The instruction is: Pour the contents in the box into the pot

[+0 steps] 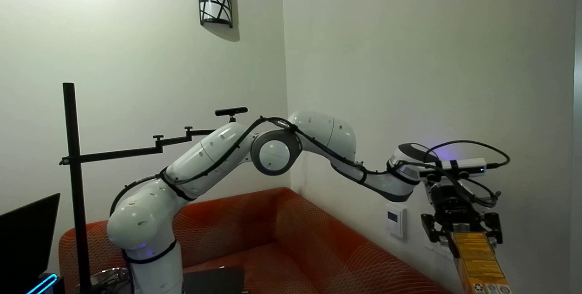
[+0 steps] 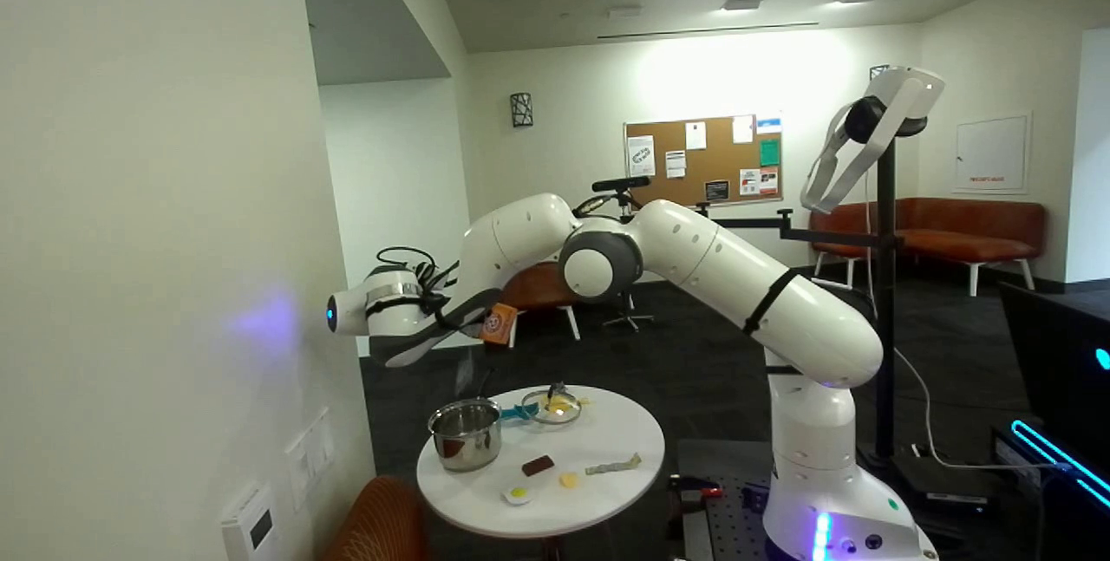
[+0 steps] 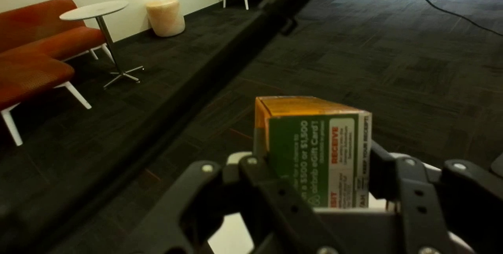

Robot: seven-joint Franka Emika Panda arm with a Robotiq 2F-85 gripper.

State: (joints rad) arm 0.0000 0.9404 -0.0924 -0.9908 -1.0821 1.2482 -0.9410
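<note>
1. Nearest in the wrist view, the claw [image 3: 318, 158] is gripping the box [image 3: 298, 148] from 2 opposite sides.
2. In an exterior view, the box [image 1: 479, 257] is running lengthwise away from the claw, its far part reaching the view's lower edge.
3. Below the box and apart, the pot [image 2: 466, 438] is standing upright on the round counter [image 2: 611, 435].
4. That gap is probably governing the pour: the arm [image 2: 720, 257] is likely needing to line up the box's opening, which no view is showing, with the pot's mouth.
</note>
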